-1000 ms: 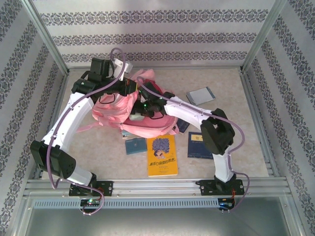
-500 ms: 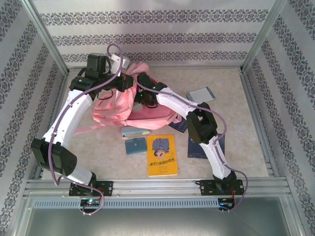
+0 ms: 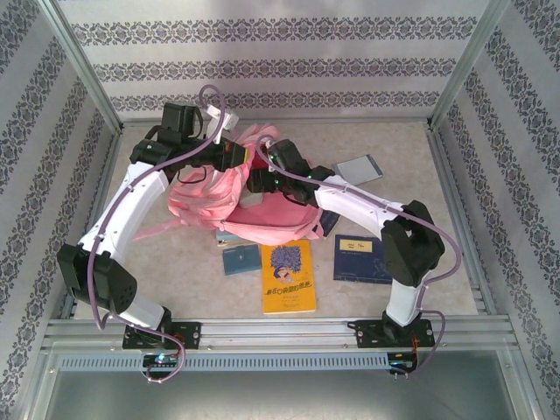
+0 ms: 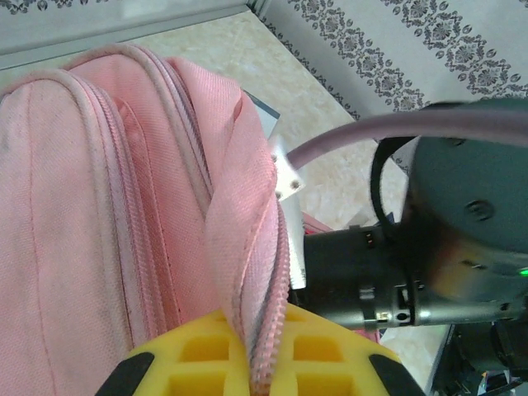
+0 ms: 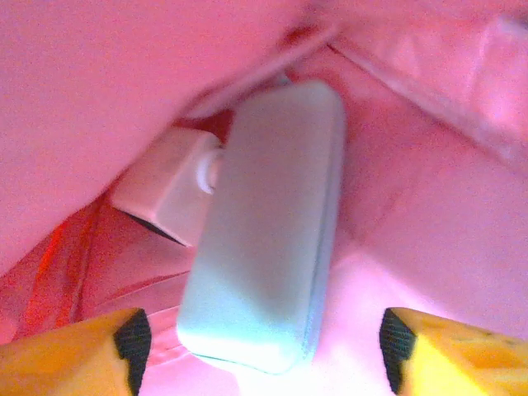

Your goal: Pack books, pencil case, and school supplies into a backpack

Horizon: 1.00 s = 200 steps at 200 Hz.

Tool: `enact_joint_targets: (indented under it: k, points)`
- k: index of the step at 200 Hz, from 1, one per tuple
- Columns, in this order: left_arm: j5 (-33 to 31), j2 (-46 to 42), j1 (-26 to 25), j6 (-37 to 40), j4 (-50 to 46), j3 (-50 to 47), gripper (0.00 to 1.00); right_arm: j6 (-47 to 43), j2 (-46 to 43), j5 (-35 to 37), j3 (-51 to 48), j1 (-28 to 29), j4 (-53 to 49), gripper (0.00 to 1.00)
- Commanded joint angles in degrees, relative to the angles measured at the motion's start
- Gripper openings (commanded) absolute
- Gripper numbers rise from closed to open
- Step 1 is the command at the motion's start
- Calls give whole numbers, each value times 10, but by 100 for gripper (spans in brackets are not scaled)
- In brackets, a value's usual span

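**A:** what's the left gripper (image 4: 256, 361) doing?

**B:** pinched tight on the backpack (image 3: 267, 226) zipper edge, arm stretched out. Right arm's bent inward, right gripper (image 5: 260, 340) spread wide inside the backpack, empty, over the pale pencil case (image 5: 264, 223).

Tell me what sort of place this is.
Probably a robot test cell, not a real room: aluminium frame posts hold wallpaper-patterned panels, and a metal rail carries the left arm and right arm. A pink backpack and books lie inside as props.
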Motion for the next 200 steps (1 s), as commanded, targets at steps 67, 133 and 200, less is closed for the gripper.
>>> enact_joint_targets:
  k: [67,133,200]
  points:
    - [31,-39,-1,3,66,9,0,-77,-10,-87,-60,6,-32,6]
    - [53,-25,-1,-12,75,19,0,-61,56,-89,-33,11,-9,6]
    - [77,-12,-1,-38,90,25,0,-8,139,19,102,-9,35,6]
